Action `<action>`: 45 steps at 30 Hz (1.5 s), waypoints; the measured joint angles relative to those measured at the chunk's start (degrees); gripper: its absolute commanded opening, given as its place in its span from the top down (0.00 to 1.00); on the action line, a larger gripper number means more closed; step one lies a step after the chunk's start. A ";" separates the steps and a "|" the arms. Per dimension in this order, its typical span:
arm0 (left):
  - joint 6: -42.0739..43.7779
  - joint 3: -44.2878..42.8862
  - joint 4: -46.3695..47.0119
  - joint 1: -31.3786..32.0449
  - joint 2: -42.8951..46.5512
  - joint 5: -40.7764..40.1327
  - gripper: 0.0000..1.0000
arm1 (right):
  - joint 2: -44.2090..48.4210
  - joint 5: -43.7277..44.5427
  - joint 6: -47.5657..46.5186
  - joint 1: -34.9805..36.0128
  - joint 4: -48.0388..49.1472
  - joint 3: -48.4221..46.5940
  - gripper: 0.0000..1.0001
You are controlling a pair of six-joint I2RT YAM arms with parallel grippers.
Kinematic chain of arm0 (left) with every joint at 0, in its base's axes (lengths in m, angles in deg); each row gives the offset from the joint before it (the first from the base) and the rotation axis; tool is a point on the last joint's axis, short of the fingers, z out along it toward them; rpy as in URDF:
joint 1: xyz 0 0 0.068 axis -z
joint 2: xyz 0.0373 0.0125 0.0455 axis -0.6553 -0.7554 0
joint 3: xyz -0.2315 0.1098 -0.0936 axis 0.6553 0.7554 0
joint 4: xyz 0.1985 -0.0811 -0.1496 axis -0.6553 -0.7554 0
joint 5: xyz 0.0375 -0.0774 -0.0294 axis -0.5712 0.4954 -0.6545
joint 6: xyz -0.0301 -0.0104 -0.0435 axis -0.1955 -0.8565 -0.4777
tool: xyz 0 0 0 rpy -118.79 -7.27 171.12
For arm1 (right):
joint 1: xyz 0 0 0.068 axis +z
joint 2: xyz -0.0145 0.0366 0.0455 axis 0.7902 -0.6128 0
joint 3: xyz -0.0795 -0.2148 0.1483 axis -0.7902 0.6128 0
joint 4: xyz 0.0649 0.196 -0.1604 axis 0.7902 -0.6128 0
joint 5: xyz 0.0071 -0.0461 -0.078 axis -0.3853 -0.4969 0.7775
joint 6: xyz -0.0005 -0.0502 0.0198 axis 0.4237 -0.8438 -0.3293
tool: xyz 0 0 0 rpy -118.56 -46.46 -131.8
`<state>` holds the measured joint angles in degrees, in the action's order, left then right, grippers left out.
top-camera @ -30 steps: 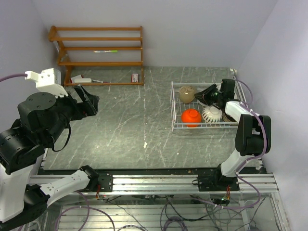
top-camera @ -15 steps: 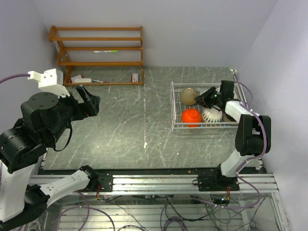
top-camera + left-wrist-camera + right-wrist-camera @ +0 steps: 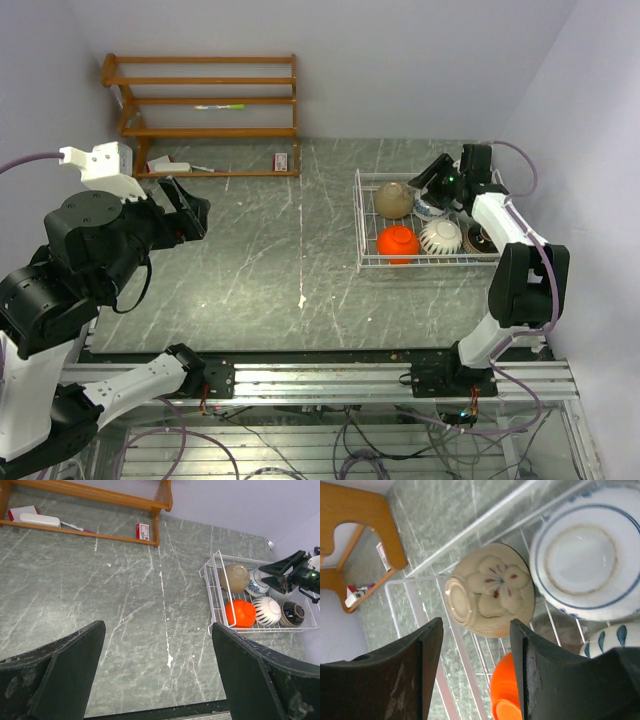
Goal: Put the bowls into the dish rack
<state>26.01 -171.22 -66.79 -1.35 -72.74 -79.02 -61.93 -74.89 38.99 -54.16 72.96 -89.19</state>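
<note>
The white wire dish rack (image 3: 361, 222) stands at the right of the table. In it lie a tan bowl (image 3: 393, 199), an orange-red bowl (image 3: 397, 243), a ribbed white bowl (image 3: 441, 236), a blue-and-white bowl (image 3: 428, 208) and a dark bowl (image 3: 480, 239). My right gripper (image 3: 436, 174) is open and empty, raised above the rack's far side; its wrist view shows the tan bowl (image 3: 490, 590), the blue-and-white bowl (image 3: 585, 575) and the orange-red bowl (image 3: 507, 695) below. My left gripper (image 3: 188, 207) is open and empty, high over the table's left; the rack (image 3: 212, 600) shows in its view.
A brown wooden shelf unit (image 3: 205, 100) stands at the back left, with small items on its lowest shelf (image 3: 170, 165) and a small red-and-white box (image 3: 282, 161) at its foot. The wall runs close to the rack's right side.
My right gripper has lifted up and back from between the bowls in the rack, uncovering the blue-and-white bowl. The left arm has barely moved.
</note>
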 measured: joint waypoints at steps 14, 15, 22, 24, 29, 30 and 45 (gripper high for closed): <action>0.02 -0.02 -0.02 0.00 -1.31 -0.07 0.01 | -9.16 4.90 -4.98 4.68 -4.61 -9.53 0.39; 0.02 -0.04 -0.04 0.00 -1.29 -0.09 0.01 | -9.57 5.38 -5.16 4.72 -5.09 -10.01 0.38; 0.02 -0.26 -0.15 0.00 -1.22 -0.59 0.01 | -10.03 6.84 -5.46 5.40 -5.20 -10.58 0.38; 0.02 -0.26 -0.17 0.00 -1.20 -0.70 0.01 | -9.86 6.99 -5.40 5.40 -4.79 -9.90 0.33; 0.02 -0.24 -0.15 0.00 -0.81 -0.70 0.01 | -9.38 8.76 -6.95 7.37 -8.76 -9.57 0.01; 0.02 -0.24 -0.13 0.00 -0.72 -0.70 0.01 | -9.38 9.55 -7.74 8.37 -10.36 -10.32 0.00; 0.00 0.42 -0.13 0.00 1.44 -0.70 0.01 | -10.12 24.13 -13.81 16.31 -28.59 -27.71 0.00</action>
<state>26.01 -170.81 -66.92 -1.35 -71.30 -79.72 -72.05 -50.76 25.18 -37.86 44.37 -116.90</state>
